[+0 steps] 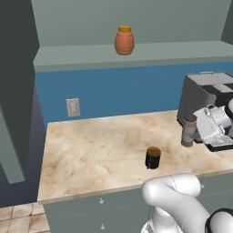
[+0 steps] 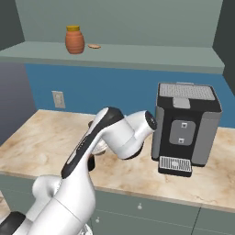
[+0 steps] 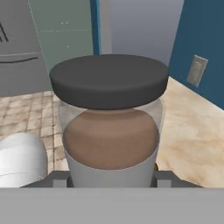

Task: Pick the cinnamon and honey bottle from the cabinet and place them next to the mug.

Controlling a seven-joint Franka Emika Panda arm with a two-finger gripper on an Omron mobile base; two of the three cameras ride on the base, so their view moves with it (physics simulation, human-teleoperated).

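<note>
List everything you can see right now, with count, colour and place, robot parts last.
honey bottle: one, orange with yellow lid, on the cabinet shelf.
small flat thing: one, tan, on the shelf beside the honey bottle; too small to identify.
cinnamon: one, brown with dark grey cap, held over the counter right of the mug.
mug: one, black, on the counter near its front edge.
coffee machine: one, black and grey, at the counter's right.
wall outlet: one, white, on the blue wall.
gripper: one, white, shut on the cinnamon.
</note>
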